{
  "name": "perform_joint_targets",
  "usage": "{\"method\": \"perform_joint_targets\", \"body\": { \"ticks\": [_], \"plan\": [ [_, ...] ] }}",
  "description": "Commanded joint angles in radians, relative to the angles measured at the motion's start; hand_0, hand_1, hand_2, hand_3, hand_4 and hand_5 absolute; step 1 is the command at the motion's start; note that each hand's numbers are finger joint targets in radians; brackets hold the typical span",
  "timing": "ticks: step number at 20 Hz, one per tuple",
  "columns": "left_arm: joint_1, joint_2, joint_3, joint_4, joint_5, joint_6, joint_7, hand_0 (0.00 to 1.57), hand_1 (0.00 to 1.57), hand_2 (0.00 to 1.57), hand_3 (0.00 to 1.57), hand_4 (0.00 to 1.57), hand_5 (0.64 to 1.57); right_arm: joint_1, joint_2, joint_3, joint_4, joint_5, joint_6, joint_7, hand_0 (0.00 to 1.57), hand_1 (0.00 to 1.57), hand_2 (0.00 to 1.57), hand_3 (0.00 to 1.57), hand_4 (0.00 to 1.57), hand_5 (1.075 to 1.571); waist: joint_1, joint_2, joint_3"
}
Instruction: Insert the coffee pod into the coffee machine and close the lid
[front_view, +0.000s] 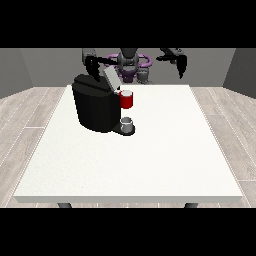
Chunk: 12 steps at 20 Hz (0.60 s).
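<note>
Black coffee machine (95, 107) holds a grey cup (127, 122), lid (112, 79) raised.

Both arms are seen raised at the view's top, spread out from the torso (129, 61) to either side. The hand at the view's left (93, 66) is hung downward from its wrist, its dark fingers pointed toward the counter (150, 165). The hand at the view's right (180, 64) is held out farther from the body, also drooped, its fingers stretched down and not curled round anything. The two hands are kept well apart.
</note>
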Motion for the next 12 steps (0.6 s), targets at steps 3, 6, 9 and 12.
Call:
{"method": "perform_joint_targets", "body": {
  "ticks": [3,6,9,12],
  "plan": [
    [-0.017,0.022,-0.007,-0.074,0.032,0.017,0.04,0.0,0.0,0.0,0.0,0.0,1.571,-0.083,-0.023,-0.019,0.088,0.023,0.015,-0.065,0.0,0.0,0.0,0.0,0.0,1.571,0.002,0.065,0.0],
    [0.001,0.041,0.009,-0.06,0.043,0.023,-0.001,0.0,0.0,0.0,0.0,0.0,1.571,-0.111,0.005,-0.004,0.086,0.034,-0.008,-0.017,0.0,0.0,0.0,0.0,0.0,1.571,-0.019,0.066,-0.0002],
    [0.023,0.038,-0.013,-0.121,0.059,0.004,0.047,0.0,0.0,0.0,0.0,0.0,1.571,-0.145,-0.043,-0.04,0.134,0.023,0.02,-0.04,0.0,0.0,0.0,0.0,0.0,1.571,0.034,0.08,0.0],
    [0.033,0.064,0.006,-0.061,0.052,0.003,-0.015,0.0,0.0,0.0,0.0,0.12,1.571,-0.143,0.032,0.019,0.093,0.054,-0.018,-0.019,0.0,0.0,0.0,0.0,0.0,1.571,-0.017,0.08,-0.0004]
  ]
}}
